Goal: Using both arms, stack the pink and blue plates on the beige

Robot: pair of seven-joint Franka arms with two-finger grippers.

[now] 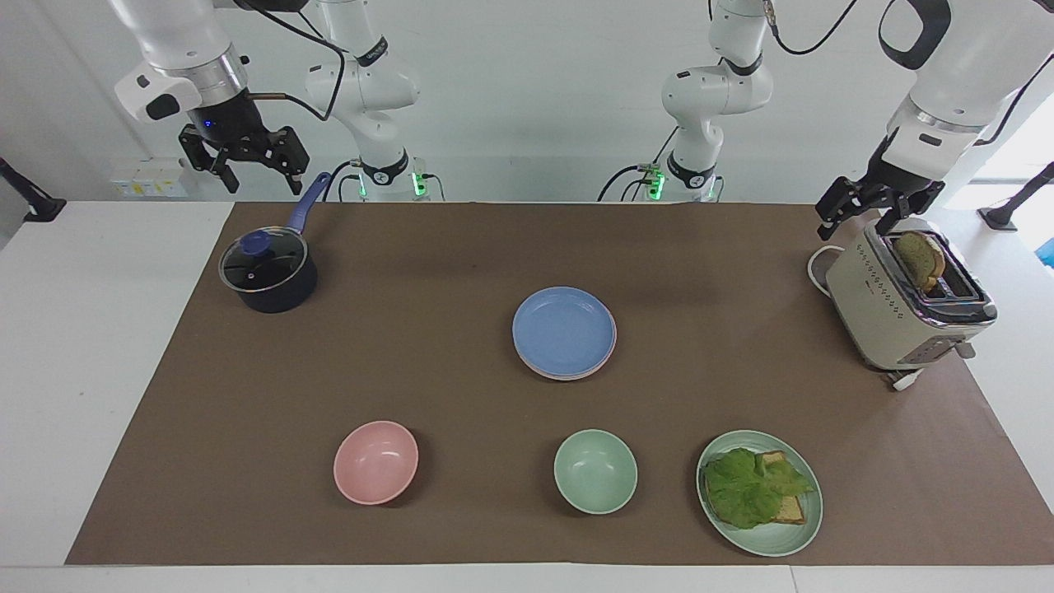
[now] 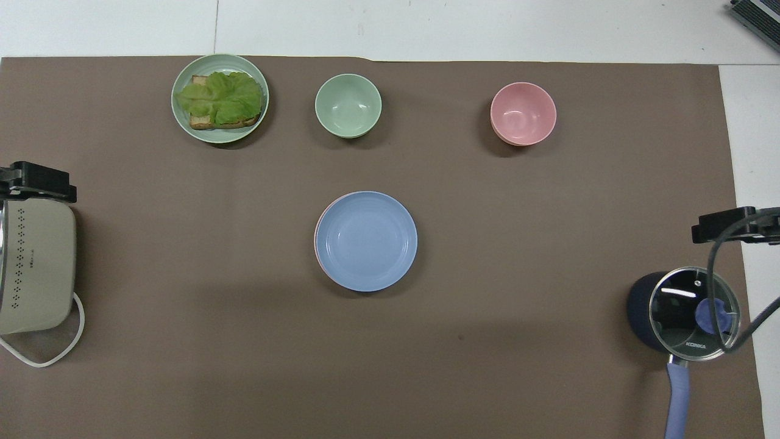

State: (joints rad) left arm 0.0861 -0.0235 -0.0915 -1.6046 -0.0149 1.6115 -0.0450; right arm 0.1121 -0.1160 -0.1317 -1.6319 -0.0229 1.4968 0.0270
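The blue plate (image 1: 564, 329) lies flat on the pink plate (image 1: 609, 356) mid-mat, rims showing. Left gripper (image 1: 871, 216) and right gripper (image 1: 251, 169) hang wide, empty.

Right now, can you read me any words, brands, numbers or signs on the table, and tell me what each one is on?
"KONKA": white lettering on the rim of the saucepan's glass lid, overhead view.
Small dark print on the side of the toaster: too small to read.
Nothing readable on the blue plate, the bowls, the green plate or the arms.
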